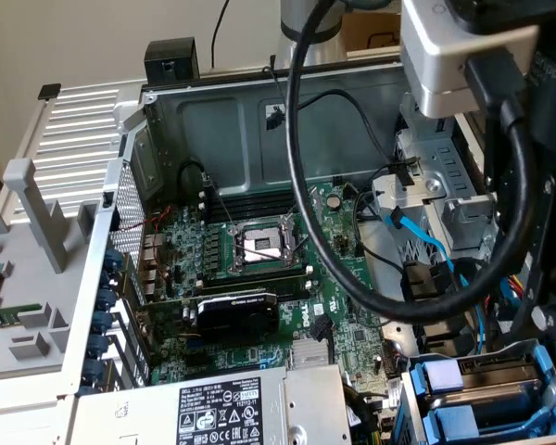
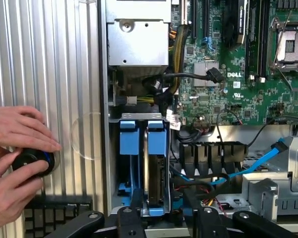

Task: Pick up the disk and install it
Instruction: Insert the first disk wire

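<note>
Holding fingers wide apart, gripping nothing; poising the gripper at the mouth of the drive bay, facing the disk standing on edge inside. Probably lining up the grasp; calling for centring before closing.

An open computer case lies on its side with its green motherboard facing up. Near the middle of the board sits a processor socket in a metal frame. On the near side of the socket, a black graphics card lies across the board. A grey power supply with warning labels lies along the near edge of the case. A thin blue cable runs at the exterior view's right. A ribbed silver panel lies outside the case at the exterior view's left, and a small black box sits at the far rim.
</note>
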Available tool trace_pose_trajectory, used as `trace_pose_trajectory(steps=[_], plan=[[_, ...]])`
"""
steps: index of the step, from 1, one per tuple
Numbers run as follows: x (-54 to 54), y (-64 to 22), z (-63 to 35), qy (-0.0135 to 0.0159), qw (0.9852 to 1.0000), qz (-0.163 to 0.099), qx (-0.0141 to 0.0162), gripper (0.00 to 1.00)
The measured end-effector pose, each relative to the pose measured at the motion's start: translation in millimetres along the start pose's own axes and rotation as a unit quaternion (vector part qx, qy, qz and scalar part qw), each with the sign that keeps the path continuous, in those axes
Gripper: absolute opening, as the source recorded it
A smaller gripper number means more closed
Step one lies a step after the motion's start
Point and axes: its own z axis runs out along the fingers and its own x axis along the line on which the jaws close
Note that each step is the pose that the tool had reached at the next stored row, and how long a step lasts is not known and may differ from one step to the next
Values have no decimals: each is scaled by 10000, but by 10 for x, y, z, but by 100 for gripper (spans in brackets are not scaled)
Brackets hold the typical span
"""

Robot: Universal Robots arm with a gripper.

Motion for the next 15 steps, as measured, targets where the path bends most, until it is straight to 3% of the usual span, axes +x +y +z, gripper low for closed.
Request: trace_pose_trajectory(steps=[6, 10, 15], plan=[[-25, -42, 4, 3, 10000, 17, -49, 45], [-54, -43, 8, 9, 9999, 37, -108, 45], [-68, -69, 14, 22, 9999, 74, -129, 45]])
